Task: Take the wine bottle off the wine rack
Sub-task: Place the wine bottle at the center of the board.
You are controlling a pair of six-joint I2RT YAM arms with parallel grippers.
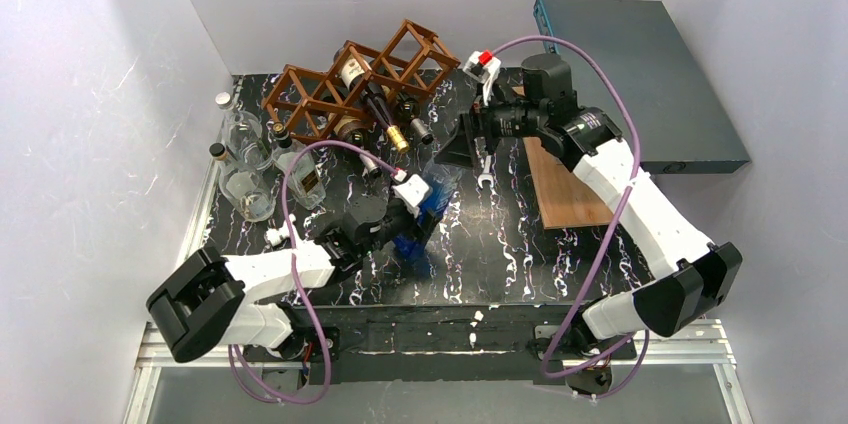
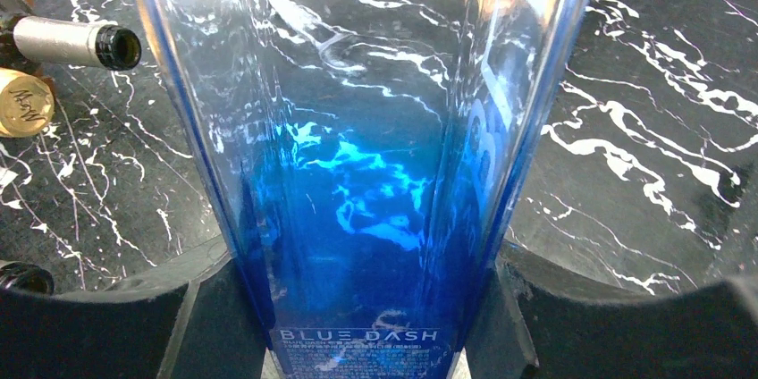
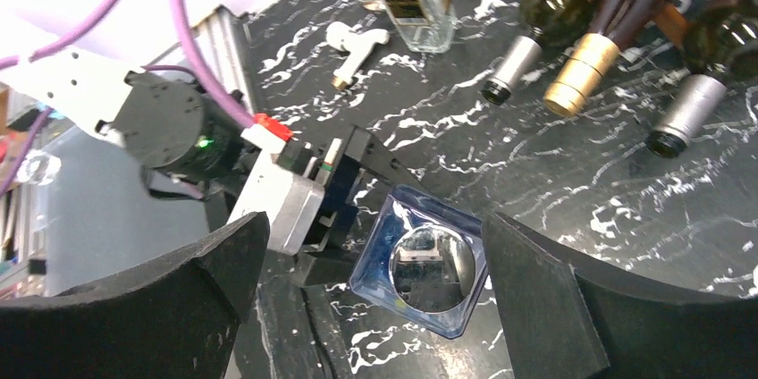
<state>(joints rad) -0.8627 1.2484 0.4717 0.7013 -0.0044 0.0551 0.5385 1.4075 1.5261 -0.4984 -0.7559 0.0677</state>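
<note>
Left hand (image 2: 362, 316) grips the blue Blue Dash bottle (image 2: 357, 173), off the wine rack (image 1: 330, 84), over the table (image 1: 560, 254); right hand (image 1: 468, 142) stands open, empty. Slick glass may slip, striking racked wine bottles (image 1: 378, 106) nearby.

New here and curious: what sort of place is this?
Probably a robot test booth: plain white walls around a black marbled table, two white-and-black robot arms mounted at its edge.

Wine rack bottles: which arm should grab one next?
Right. The right end effector is open, empty and near the wine bottle necks poking from the wine rack. The left end effector is clamped on the blue bottle, so it is probably not free.
</note>
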